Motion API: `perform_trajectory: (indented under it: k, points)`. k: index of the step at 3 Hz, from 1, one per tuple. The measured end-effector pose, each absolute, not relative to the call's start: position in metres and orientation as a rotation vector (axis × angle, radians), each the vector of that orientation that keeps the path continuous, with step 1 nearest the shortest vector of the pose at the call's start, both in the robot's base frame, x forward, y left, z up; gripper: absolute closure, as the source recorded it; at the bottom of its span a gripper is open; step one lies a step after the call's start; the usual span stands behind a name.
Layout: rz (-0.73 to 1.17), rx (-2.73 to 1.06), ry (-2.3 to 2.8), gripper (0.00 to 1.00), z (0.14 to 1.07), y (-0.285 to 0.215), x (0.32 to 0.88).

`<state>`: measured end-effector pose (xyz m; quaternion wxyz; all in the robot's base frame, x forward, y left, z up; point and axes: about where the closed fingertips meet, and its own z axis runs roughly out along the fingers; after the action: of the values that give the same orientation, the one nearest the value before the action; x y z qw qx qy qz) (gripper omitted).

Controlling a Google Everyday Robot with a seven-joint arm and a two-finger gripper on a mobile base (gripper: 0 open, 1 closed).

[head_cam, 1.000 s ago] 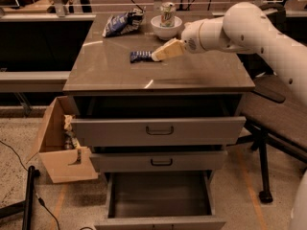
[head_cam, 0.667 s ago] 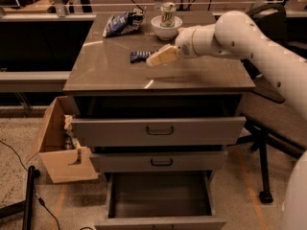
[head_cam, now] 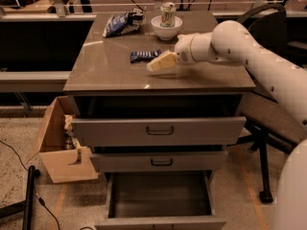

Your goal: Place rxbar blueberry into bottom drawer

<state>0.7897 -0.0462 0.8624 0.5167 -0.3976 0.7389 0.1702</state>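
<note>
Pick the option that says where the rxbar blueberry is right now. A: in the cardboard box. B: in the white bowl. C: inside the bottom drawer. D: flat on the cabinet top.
D: the rxbar blueberry lies flat on the cabinet top, just left of the gripper, with the bottom drawer open below.

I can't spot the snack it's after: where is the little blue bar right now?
The rxbar blueberry lies flat near the middle of the cabinet top, in front of the white bowl and close beside the gripper, not in it.
</note>
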Motion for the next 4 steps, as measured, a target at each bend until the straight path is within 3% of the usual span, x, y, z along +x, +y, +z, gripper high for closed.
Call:
perform_trajectory:
  k: [2,3,4]
  points:
    - [0.456,-0.914,1.808,0.0,0.848,-0.032,0.796]
    - [0.485,-0.916,1.818,0.13,0.844,-0.025,0.797]
    - [0.528,-0.924,1.841,0.38,0.838,-0.018,0.797]
